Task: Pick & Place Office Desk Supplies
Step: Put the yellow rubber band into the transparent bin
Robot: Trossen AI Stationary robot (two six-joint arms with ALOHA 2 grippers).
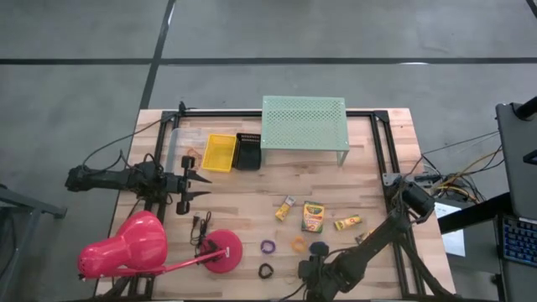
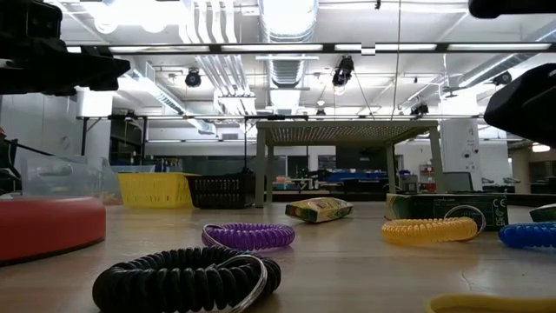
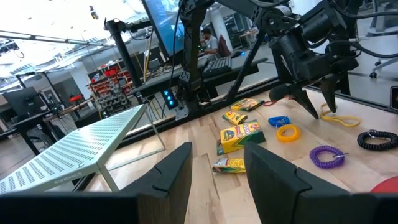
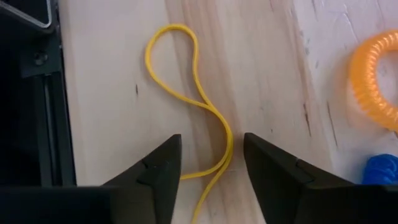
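1. The high view shows the whole table: the left gripper at centre left, near the yellow bin and black bin, and the right gripper at the bottom edge, centre.
2. Crayon boxes lie right of centre; purple loop, black loop, orange loop and blue loop sit below them.
3. The right wrist view shows a yellow band lying twisted on the wood, its lower run passing between the right gripper's fingers. They stand apart on either side of it, not touching; nothing is held.
4. The left wrist view shows the left fingers parted and empty, looking across at the boxes, the loops and the other arm.
5. The low view shows the loops' coiled form, with the black one nearest.
6. The green shelf stands at top centre; the pink lamp lies lower left.
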